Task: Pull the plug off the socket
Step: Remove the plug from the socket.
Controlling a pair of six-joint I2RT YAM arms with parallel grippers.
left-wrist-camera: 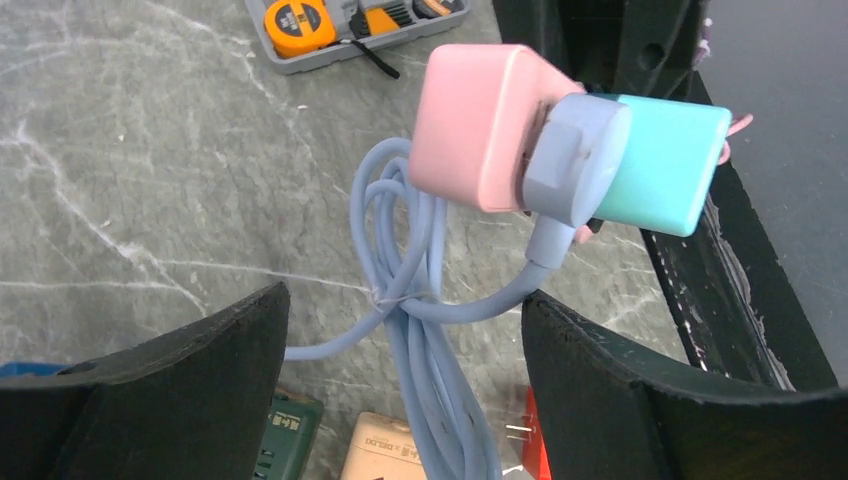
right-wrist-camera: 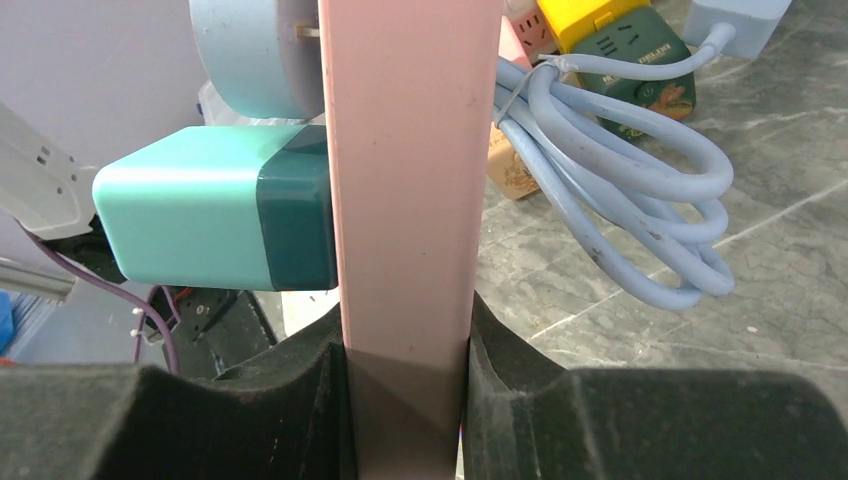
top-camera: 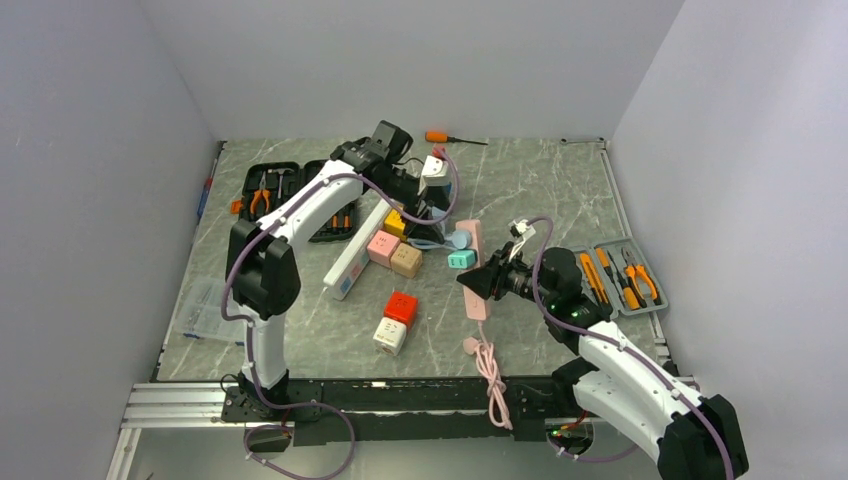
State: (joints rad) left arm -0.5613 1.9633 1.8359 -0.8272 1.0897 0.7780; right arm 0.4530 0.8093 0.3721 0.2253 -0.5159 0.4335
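Right tool [right-wrist-camera: 405, 345] clamped on pink socket strip [right-wrist-camera: 410, 150], teal plug [right-wrist-camera: 200, 215] and grey-blue plug [left-wrist-camera: 575, 160] seated just beyond it; left tool [left-wrist-camera: 405, 302] wide, grey-blue plug and blue cord [left-wrist-camera: 430, 250] just ahead.

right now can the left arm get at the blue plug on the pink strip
Probably yes: the left end effector is open, the blue plug ahead of it with nothing between. The teal adapter crowds one side.

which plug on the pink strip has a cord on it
The round pale-blue plug: a coiled cord runs from it. The mint block beside it on the pink strip shows no cord.
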